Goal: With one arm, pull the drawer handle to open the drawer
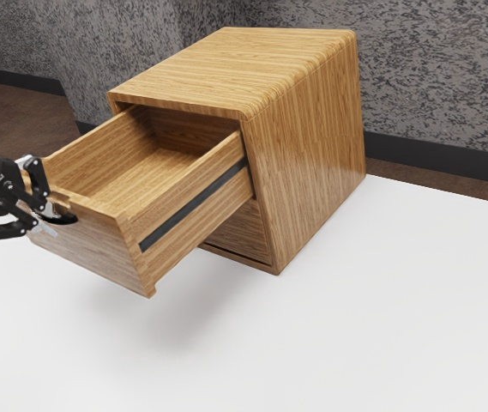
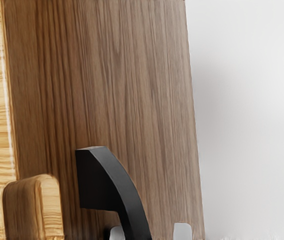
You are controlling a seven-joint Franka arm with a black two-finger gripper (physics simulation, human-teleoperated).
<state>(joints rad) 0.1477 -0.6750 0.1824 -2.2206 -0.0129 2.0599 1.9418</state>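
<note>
One claw (image 1: 53,206) sits at the near front of the drawer (image 1: 194,206), by its black handle (image 2: 32,206); whether it clamps that handle I cannot tell. The drawer stands far out of the bamboo cabinet (image 1: 308,137), at the claw's 2 o'clock in the exterior view, so I judge the pull nearly finished, needing at most a short straight draw toward 8 o'clock

A plain indoor room, furnished like a home or small office. A rough grey plaster wall (image 1: 449,69) has a dark baseboard (image 1: 441,154) along its foot, and the floor (image 1: 12,116) is brown wood. A smooth white desk (image 1: 381,326) carries one light wooden cabinet (image 1: 304,112) of the bedside sort. The flat, even surfaces look computer-rendered.
</note>
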